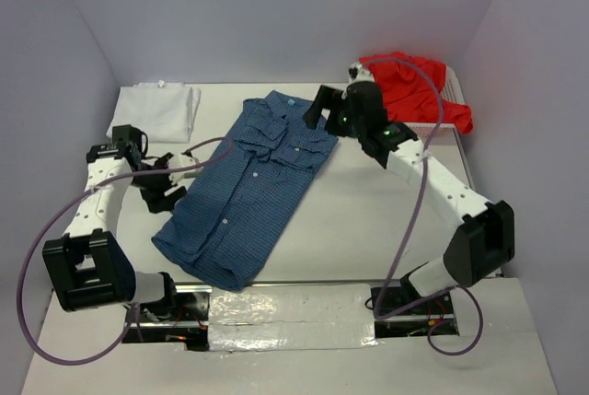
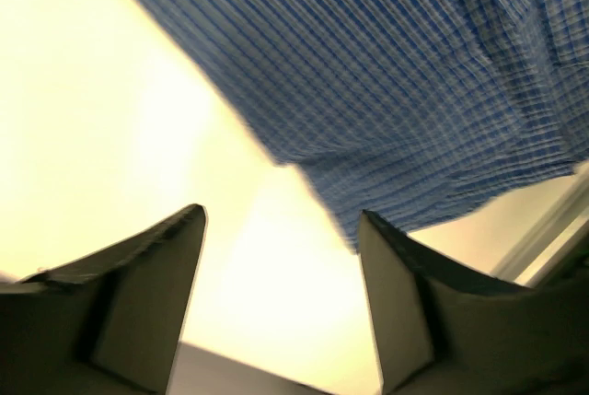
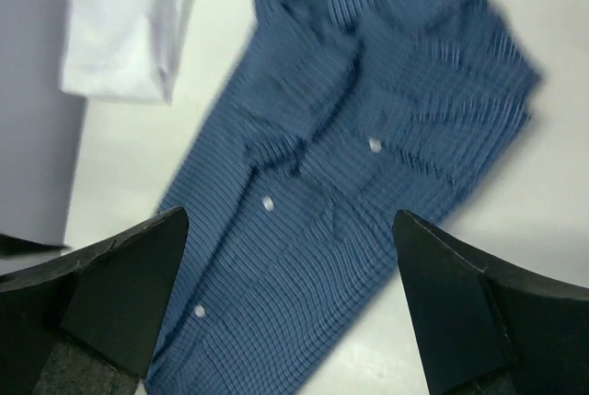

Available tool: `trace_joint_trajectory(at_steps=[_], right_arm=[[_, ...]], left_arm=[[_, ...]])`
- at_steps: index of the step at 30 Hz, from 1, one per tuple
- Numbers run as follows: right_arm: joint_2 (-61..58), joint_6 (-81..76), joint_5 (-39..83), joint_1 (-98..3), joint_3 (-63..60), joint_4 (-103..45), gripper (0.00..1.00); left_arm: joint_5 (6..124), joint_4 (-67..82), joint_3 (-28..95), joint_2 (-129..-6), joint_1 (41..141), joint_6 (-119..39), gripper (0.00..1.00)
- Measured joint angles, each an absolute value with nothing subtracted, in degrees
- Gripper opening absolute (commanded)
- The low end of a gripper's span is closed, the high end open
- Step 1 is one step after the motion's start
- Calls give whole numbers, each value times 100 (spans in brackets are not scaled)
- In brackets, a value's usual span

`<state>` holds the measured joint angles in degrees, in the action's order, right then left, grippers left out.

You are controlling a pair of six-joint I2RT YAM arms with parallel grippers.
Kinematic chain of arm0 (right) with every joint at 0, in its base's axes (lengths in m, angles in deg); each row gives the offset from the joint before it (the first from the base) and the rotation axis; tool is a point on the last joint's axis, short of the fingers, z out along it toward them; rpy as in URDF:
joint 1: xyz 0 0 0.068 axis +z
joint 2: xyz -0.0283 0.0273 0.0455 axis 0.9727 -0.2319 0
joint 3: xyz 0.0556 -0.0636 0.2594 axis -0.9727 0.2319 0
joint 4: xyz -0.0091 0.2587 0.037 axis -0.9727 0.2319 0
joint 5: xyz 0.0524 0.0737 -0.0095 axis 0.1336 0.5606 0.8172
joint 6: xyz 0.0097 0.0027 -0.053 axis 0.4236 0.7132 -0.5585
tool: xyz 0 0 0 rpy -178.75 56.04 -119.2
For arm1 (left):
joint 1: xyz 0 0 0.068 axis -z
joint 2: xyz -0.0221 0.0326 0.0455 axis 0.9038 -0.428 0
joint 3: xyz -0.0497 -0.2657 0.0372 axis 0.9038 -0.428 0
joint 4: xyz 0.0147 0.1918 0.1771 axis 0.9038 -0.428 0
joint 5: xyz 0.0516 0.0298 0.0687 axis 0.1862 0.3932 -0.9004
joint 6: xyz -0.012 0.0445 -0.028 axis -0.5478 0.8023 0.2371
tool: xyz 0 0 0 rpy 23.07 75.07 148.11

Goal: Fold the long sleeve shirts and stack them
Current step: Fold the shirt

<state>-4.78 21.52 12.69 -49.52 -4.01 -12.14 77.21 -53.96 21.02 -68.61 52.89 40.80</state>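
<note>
A blue checked shirt [image 1: 244, 191] lies flat along the table's middle, collar at the back, its sleeves folded in over the chest. My left gripper [image 1: 177, 177] stands open just left of its left edge, empty; the left wrist view shows the blue shirt [image 2: 405, 82] beyond the fingers [image 2: 396, 303]. My right gripper [image 1: 317, 110] hangs open above the shirt's collar end; in its wrist view the blue shirt [image 3: 359, 183] lies below, untouched. A folded white shirt [image 1: 158, 110] rests at the back left. A red shirt [image 1: 414, 91] is heaped at the back right.
A white mesh basket [image 1: 453, 91] holds the red shirt at the back right corner. Purple cables loop from both arms. Grey walls close in the table on three sides. A taped strip [image 1: 294, 317] runs along the near edge between the arm bases.
</note>
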Motion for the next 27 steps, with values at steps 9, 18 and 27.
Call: trace_joint_trajectory(at_steps=[9,18,27], right_arm=[[-1306,3411,1927,-5000,1533,-1819,62],[-2113,4106,2093,-5029,1373,-2296,72],[-2902,4163,2056,-5061,818,-2001,36]], left_arm=[[8010,-4909,1875,-6013,5660,6161,54],[7190,-4404,229,-6077,5689,8136,79],[7043,-3484,-584,-6033,5628,8436,69]])
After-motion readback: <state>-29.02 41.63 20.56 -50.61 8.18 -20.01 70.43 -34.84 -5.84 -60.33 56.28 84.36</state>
